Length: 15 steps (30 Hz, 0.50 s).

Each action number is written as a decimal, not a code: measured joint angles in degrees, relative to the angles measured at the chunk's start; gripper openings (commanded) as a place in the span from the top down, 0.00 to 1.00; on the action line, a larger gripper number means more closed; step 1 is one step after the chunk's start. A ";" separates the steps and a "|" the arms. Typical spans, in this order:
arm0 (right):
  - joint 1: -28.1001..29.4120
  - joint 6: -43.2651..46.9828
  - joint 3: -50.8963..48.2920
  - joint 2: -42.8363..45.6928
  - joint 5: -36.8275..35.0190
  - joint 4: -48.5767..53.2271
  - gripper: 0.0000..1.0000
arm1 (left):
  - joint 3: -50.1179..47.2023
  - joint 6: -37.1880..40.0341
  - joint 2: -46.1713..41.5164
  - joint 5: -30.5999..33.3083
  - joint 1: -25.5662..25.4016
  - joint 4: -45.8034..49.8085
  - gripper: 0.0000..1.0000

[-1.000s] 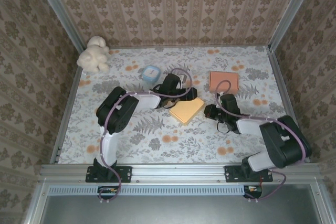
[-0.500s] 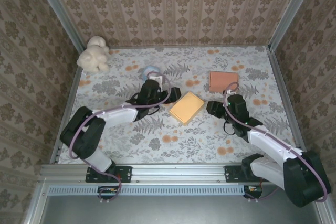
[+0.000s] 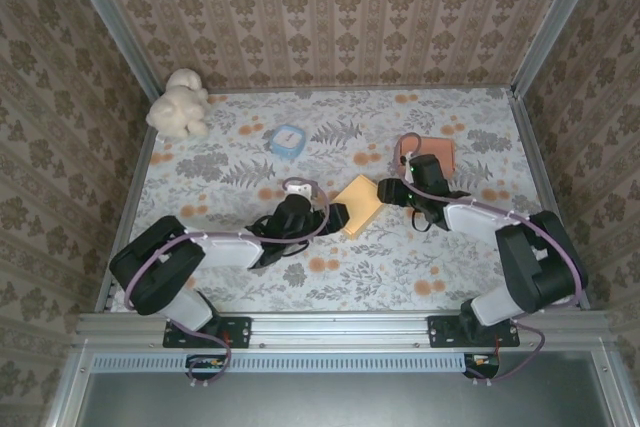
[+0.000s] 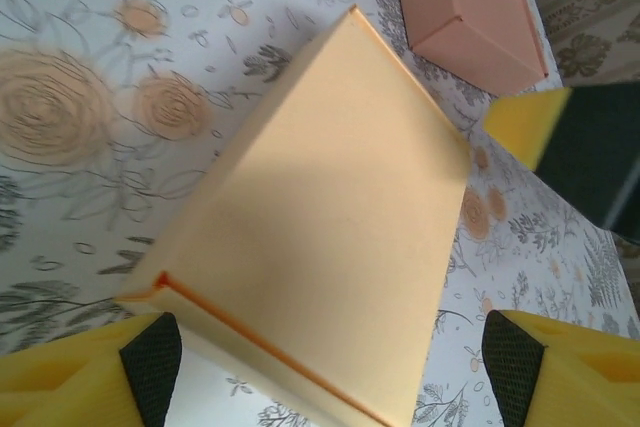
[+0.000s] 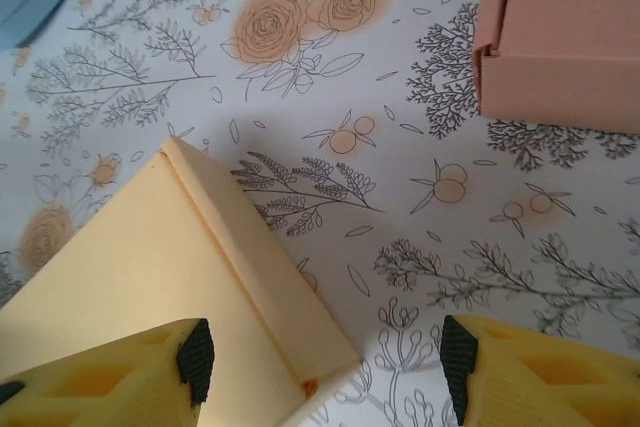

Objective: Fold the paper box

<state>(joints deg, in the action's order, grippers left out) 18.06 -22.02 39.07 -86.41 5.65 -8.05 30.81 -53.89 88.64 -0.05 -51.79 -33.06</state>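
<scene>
Floral surface (image 3: pixel 440 257), carrying every item. Yellow paper box (image 3: pixel 360 205), lying flat near the centre of the surface. Cream plush toy (image 3: pixel 178 102), far left corner. Pink box (image 3: pixel 428 152), far right, apart from the yellow one. My left gripper (image 3: pixel 335 215), released, jaws wide about the paper box's near corner. My right gripper (image 3: pixel 388 190), released, jaws wide about its right corner. Blue container (image 3: pixel 287 139), far side, left of centre

Front table (image 3: pixel 400 277) open; yellow box (image 3: pixel 361 205) btwn L claw (image 3: pixel 333 213) & R claw (image 3: pixel 386 190); pink box (image 3: pixel 428 154) behind R.
</scene>
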 measured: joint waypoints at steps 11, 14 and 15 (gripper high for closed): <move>0.00 2.60 3.19 -6.54 2.86 -2.14 0.40 | 3.91 -3.82 10.58 -1.18 -0.37 -6.60 0.20; -0.24 2.51 2.38 -6.56 3.43 -3.93 0.42 | 5.16 -4.46 11.82 -1.27 -0.24 -7.23 0.20; -0.42 2.40 1.88 -6.56 3.56 -4.61 0.42 | 5.68 -4.48 12.24 -1.25 -0.20 -7.21 0.20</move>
<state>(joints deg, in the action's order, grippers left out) 17.65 -19.62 40.95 -92.97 9.21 -12.67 36.49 -58.37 100.88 -1.30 -51.99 -40.27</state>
